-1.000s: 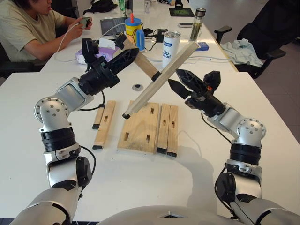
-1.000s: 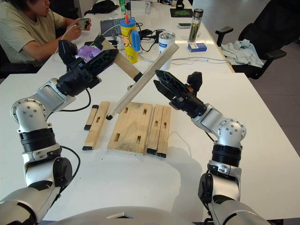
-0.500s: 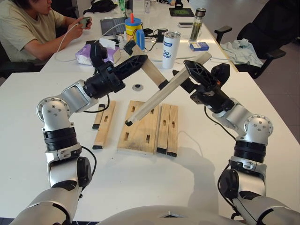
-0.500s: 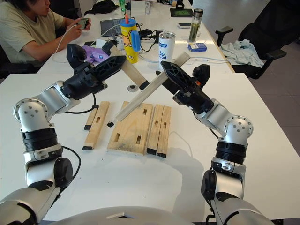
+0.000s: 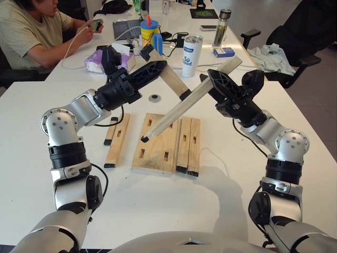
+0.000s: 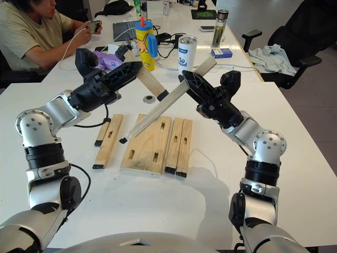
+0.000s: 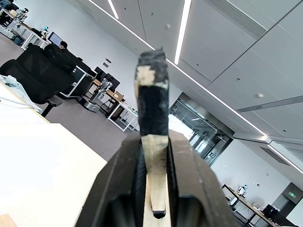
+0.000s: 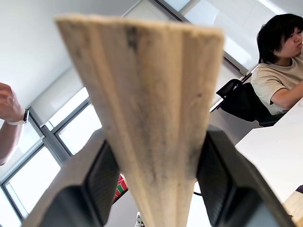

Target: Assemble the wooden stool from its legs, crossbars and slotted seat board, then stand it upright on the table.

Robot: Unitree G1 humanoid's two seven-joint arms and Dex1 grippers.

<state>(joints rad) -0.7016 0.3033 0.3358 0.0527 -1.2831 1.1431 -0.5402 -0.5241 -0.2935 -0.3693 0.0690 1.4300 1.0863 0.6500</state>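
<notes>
The left claw (image 5: pixel 156 67) and right claw (image 5: pixel 212 79) are black. The legs (image 5: pixel 179 108) are pale wood with black ends. The seat board (image 5: pixel 155 150) is pale wood, dark-smudged. The tabletop (image 5: pixel 174 200) is white.

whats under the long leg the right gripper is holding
The slotted seat board lies flat on the table beneath the long leg in the right gripper; its slots show. The leg hides a strip of the board's far end, so that part cannot be seen.

Long leg (image 5: pixel 179 108), crossbar aloft; seat board (image 5: pixel 152 150), three legs, one crossbar lying flat.
</notes>
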